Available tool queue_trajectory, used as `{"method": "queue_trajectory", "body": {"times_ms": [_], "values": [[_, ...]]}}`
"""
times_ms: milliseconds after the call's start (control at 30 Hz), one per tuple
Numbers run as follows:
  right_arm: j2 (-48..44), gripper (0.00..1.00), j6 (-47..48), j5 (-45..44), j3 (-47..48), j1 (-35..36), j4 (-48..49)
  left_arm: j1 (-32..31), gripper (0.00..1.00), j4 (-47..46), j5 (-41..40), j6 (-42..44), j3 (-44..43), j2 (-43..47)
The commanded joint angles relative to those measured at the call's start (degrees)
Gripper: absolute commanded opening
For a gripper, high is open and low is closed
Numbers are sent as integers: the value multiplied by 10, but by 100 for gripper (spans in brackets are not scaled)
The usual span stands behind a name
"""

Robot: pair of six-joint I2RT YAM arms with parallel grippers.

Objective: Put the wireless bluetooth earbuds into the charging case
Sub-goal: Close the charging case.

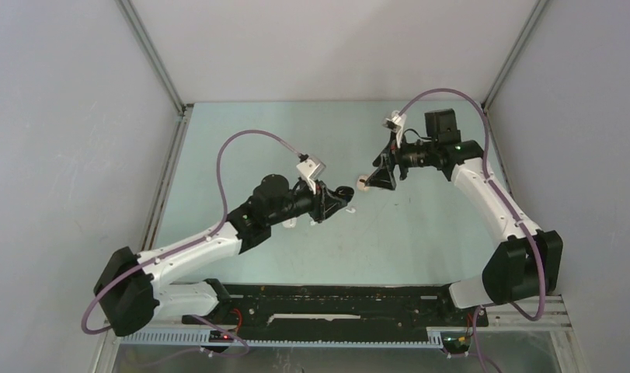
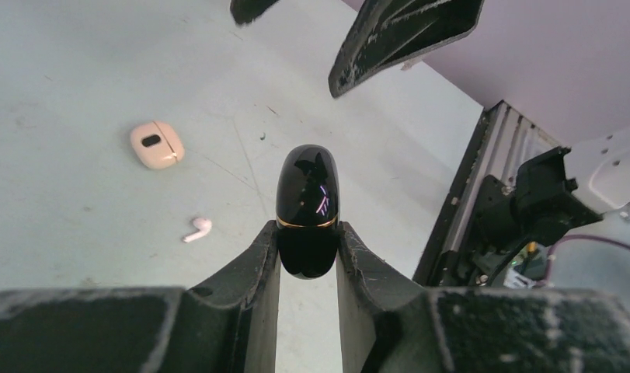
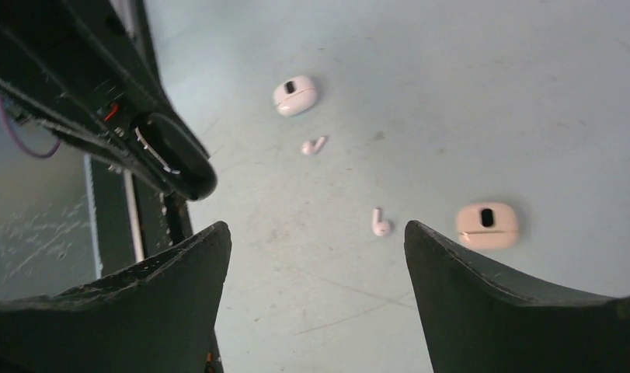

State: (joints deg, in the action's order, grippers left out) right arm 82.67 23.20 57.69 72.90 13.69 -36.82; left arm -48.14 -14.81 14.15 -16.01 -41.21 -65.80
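My left gripper (image 2: 307, 233) is shut on a glossy black charging case (image 2: 307, 203) with a gold seam, closed and held above the table; it also shows in the top view (image 1: 341, 194). My right gripper (image 3: 315, 233) (image 1: 376, 177) is open and empty, raised just opposite the left gripper. Two pale stemmed earbuds (image 3: 381, 223) (image 3: 314, 145) lie on the table below. One earbud also shows in the left wrist view (image 2: 196, 228). Two closed beige cases (image 3: 487, 224) (image 3: 296, 95) lie near them.
The beige case by the right fingers also shows in the top view (image 1: 363, 184) and in the left wrist view (image 2: 156, 144). The black rail (image 1: 335, 303) runs along the near table edge. Grey walls enclose the table on three sides.
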Motion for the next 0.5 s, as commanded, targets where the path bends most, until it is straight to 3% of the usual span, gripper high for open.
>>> {"method": "queue_trajectory", "body": {"times_ms": [0, 267, 467], "values": [[-48, 85, -92, -56, -22, -25, 109, 1, 0, -14, -3, -101, -27, -41], [-58, 85, -151, -72, -45, -85, 151, 1, 0, -101, -2, -261, -10, -139], [-55, 85, -148, -89, -45, -86, 154, -9, 1, -125, 22, -371, -95, -297]]}}
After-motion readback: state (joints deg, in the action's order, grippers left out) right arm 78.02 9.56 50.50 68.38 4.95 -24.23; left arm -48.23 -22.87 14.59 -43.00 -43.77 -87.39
